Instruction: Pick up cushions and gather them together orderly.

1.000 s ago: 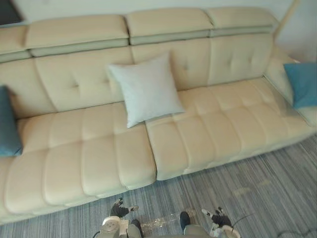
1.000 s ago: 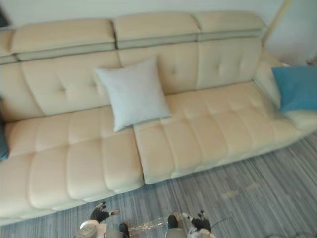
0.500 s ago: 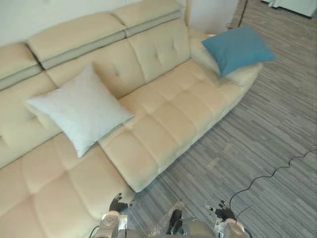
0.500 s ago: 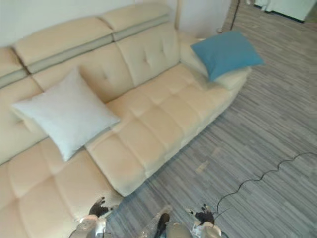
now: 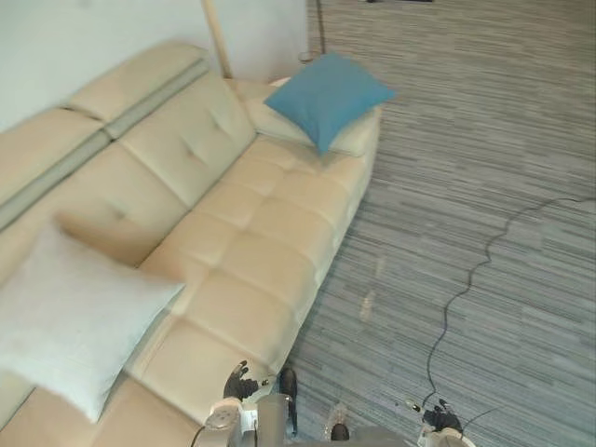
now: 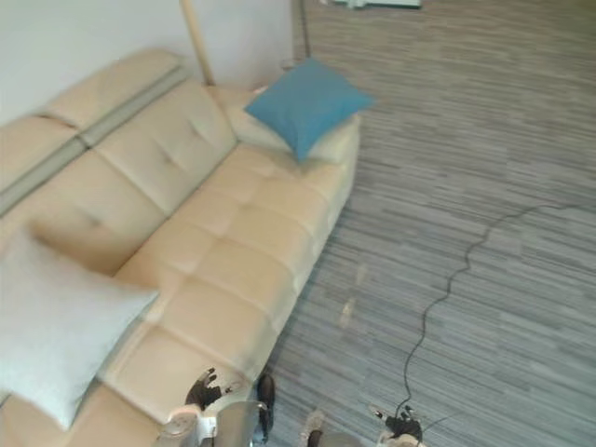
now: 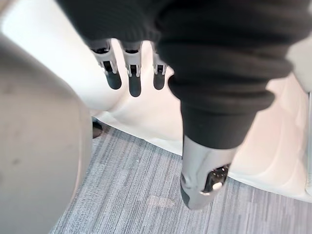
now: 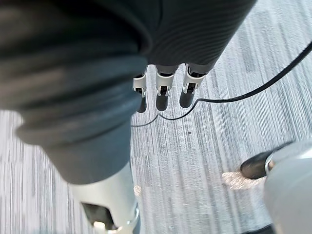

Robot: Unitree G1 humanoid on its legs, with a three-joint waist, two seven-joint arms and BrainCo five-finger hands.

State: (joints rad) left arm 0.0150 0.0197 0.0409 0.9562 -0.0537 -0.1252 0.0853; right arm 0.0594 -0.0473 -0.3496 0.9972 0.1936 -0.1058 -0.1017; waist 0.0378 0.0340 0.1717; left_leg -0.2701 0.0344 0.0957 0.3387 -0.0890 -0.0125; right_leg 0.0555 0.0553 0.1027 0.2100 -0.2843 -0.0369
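Note:
A blue cushion [image 5: 326,95] lies on the far arm end of the cream sofa [image 5: 244,250]. A pale grey cushion [image 5: 65,321] leans against the sofa's back at the near left. My left hand [image 5: 239,384] hangs low beside the sofa's front edge, fingers [image 7: 132,78] straight and holding nothing. My right hand [image 5: 438,417] hangs over the striped carpet, its fingers [image 8: 163,93] straight and empty too. Both hands are far from either cushion.
Grey striped carpet [image 5: 484,168] spreads to the right of the sofa. A pale wooden pole [image 5: 216,37] stands behind the sofa near the wall.
The whole picture has swung to the right, so the camera has turned. The blue cushion now sits near top centre and the grey cushion at the left edge. Both hands still hang down.

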